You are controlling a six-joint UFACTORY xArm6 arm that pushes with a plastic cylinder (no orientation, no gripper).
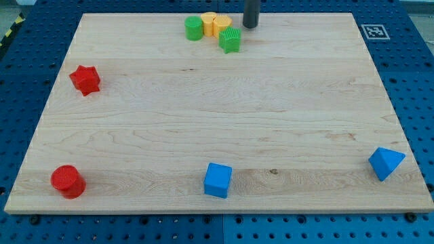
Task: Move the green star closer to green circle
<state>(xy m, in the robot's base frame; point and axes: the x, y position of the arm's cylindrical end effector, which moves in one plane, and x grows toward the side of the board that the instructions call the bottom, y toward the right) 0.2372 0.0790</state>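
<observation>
While the red star (85, 79) sits at the view's left, the green circle (194, 28) lies top centre, with yellow blocks (215, 24) touching it. Just right, the green star (230, 39) touches them; my tip (250, 26), a bare rod holding nothing, stands beside it at upper right.

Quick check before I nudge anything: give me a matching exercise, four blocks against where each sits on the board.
Blocks:
1. green star
2. red circle
3. blue cube
4. red star

Places:
A. near the view's bottom edge, about the middle
B. view's top, in the cluster with the green circle and yellow blocks, just left of and below my tip
C. view's left, upper half
D. view's bottom left corner

Pairs: 1-B, 2-D, 3-A, 4-C
</observation>
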